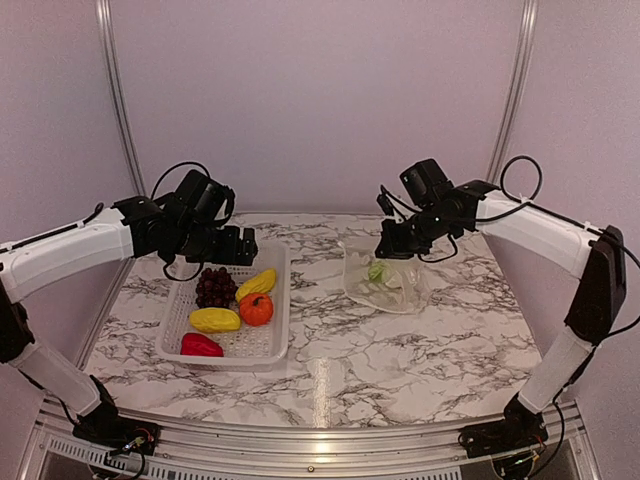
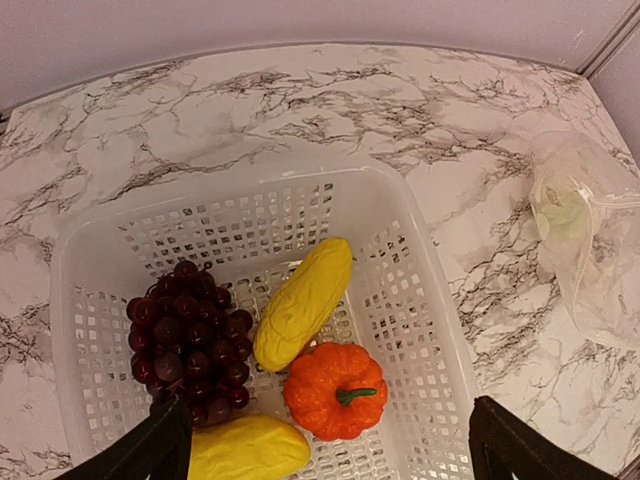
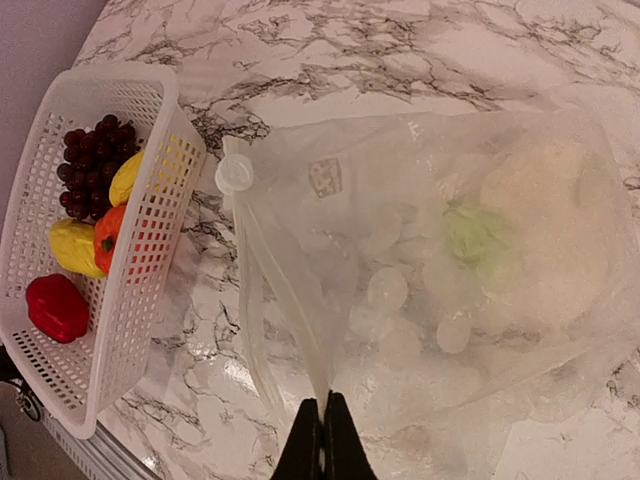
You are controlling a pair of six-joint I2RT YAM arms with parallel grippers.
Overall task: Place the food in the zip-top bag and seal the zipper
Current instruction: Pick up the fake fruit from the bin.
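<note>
The white basket (image 1: 278, 335) holds dark grapes (image 1: 215, 287), two yellow pieces (image 1: 257, 284), an orange fruit (image 1: 256, 309) and a red pepper (image 1: 201, 345). My left gripper (image 1: 236, 246) hovers open above the basket's far end. In the left wrist view its fingers (image 2: 160, 450) straddle the orange fruit (image 2: 335, 390) from above. The clear zip-top bag (image 1: 388, 285) lies right of the basket with the pale green vegetable (image 1: 376, 271) inside. My right gripper (image 3: 322, 405) is shut on the bag's mouth edge, near the zipper strip (image 3: 250, 300), and holds that edge up.
The marble table (image 1: 340, 350) carries only the basket and the bag. The basket's right wall (image 3: 150, 230) stands close to the bag's mouth. A white round tab (image 3: 234, 174) sits at one end of the zipper. Pale walls enclose the table at the back and sides.
</note>
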